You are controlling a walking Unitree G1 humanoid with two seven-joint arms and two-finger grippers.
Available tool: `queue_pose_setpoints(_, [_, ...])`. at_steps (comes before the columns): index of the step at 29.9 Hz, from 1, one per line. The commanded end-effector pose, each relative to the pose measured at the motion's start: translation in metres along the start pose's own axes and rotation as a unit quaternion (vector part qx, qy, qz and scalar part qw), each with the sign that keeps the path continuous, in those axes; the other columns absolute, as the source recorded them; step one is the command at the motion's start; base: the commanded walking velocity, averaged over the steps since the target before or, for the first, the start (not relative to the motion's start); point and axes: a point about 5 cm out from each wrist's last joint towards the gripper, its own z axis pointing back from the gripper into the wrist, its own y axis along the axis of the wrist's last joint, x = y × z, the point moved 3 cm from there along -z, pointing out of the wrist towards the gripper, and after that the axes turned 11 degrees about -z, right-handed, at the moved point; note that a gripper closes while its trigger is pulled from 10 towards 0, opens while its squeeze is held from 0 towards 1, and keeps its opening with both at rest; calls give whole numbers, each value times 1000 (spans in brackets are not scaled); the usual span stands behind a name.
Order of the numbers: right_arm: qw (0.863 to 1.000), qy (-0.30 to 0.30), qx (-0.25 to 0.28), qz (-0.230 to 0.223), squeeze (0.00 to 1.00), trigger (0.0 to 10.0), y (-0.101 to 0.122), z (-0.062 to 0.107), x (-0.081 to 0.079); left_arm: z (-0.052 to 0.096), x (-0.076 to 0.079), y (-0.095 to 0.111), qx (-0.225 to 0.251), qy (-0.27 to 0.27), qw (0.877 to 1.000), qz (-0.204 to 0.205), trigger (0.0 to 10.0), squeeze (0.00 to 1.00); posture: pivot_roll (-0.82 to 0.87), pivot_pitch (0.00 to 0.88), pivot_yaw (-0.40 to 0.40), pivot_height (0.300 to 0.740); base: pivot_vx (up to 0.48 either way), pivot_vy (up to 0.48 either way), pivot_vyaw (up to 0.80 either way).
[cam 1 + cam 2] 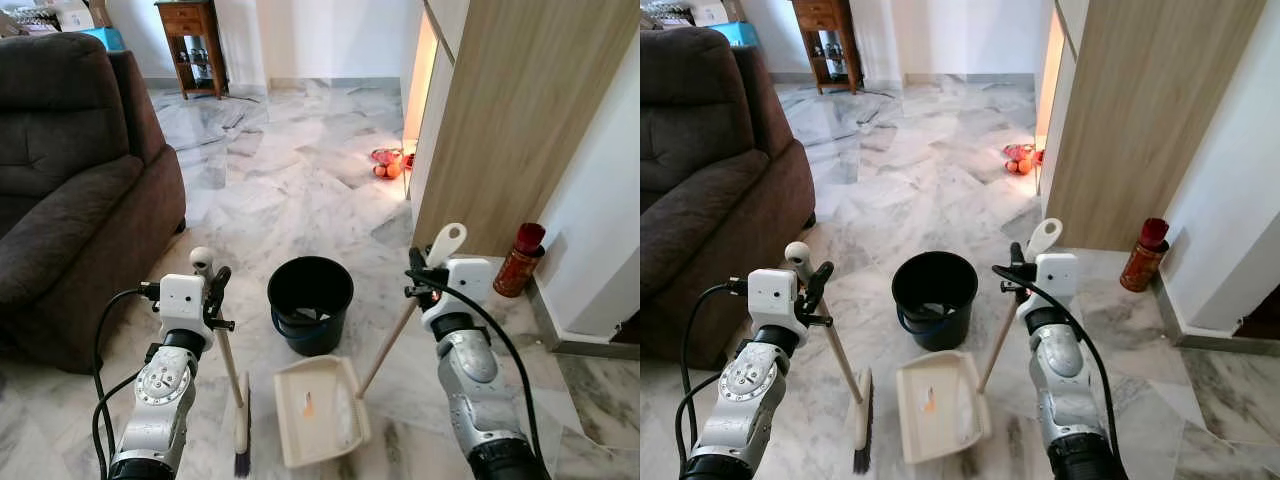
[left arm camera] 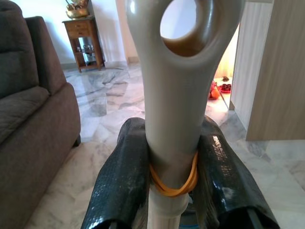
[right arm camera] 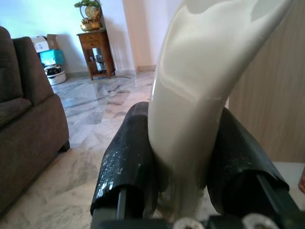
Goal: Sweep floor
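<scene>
Brush (image 1: 240, 425): light, stiff wooden stick; bristles on the marble floor (image 1: 300, 180) at 6 o'clock; left gripper (image 1: 212, 292) clamped just under its ringed grey top.
Dustpan (image 1: 318, 410): light plastic, mouth flat on the floor beside the brush; right gripper (image 1: 425, 278) clamped near the handle's top.
Bucket (image 1: 310, 300): black, 12 o'clock, just beyond the dustpan.
Obstacles: sofa (image 1: 70, 190) at 9 o'clock, red canister (image 1: 518, 260) at 2 o'clock.
</scene>
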Motion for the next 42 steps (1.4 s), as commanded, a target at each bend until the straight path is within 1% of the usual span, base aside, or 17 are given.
queue_pose_setpoints(1, [999,23,25,-3,0,10000,18,-4,-9,-3,-3,6,17,5,1000,-7,10000,0,67,0,40,740,0,0,0])
queue_pose_setpoints(5, [999,44,28,-1,0,10000,31,-1,-12,-4,-3,6,17,6,1000,-7,10000,0,65,0,40,740,0,0,0])
queue_pose_setpoints(8, [998,64,16,11,0,10000,36,2,-14,-4,-4,6,17,7,1000,-7,10000,0,67,0,39,740,0,0,0])
queue_pose_setpoints(11, [997,71,13,10,0,10000,40,3,-15,-4,-4,6,17,8,1000,-7,10000,0,64,0,39,740,0,0,0])
queue_pose_setpoints(12, [997,70,24,0,0,10000,50,3,-16,-4,-5,6,16,8,1000,-8,10000,0,64,0,39,740,0,0,0])
queue_pose_setpoints(13, [997,69,31,-5,0,10000,55,3,-17,-4,-5,6,17,8,1000,-7,10000,0,64,0,40,740,0,0,0])
queue_pose_setpoints(14, [997,69,31,-5,0,10000,55,3,-17,-4,-5,6,17,8,1000,-7,10000,0,64,0,40,740,0,0,0])
queue_pose_setpoints(15, [997,66,45,-15,0,10000,65,2,-19,-5,-5,6,17,8,1000,-7,10000,0,64,0,41,740,0,0,0])
queue_pose_setpoints(20, [994,77,74,-16,0,10000,90,-1,-29,-5,-5,6,17,7,1000,-7,10000,0,66,4,43,740,0,0,0])
queue_pose_setpoints(22, [993,82,80,-17,0,10000,96,-2,-32,-5,-5,6,17,7,1000,-7,10000,0,66,4,43,740,0,0,0])
queue_pose_setpoints(24, [991,89,96,-23,0,10000,111,-3,-37,-5,-5,6,18,8,1000,-6,10000,0,66,6,42,740,0,0,0])
queue_pose_setpoints(25, [991,89,102,-25,0,10000,117,-3,-39,-5,-5,6,18,8,1000,-6,10000,0,66,6,42,740,0,0,0])
queue_pose_setpoints(27, [990,87,111,-26,0,10000,123,-3,-39,-5,-5,6,18,8,1000,-6,10000,0,65,6,43,740,0,0,0])
queue_pose_setpoints(30, [987,77,134,-30,0,10000,137,-4,-38,-5,-5,6,19,9,1000,-6,10000,0,65,6,43,740,0,0,0])
queue_pose_setpoints(31, [985,71,150,-34,0,10000,144,-4,-39,-5,-5,7,19,9,1000,-6,10000,0,66,6,43,740,0,0,0])
queue_pose_setpoints(38, [982,50,179,-41,0,10000,152,-5,-39,-5,-6,7,20,10,1000,-15,10000,0,71,6,42,740,0,0,0])
queue_pose_setpoints(42, [981,51,181,-46,0,10000,151,-6,-45,-4,-7,7,21,15,1000,-18,10000,0,71,6,42,740,198,0,0])
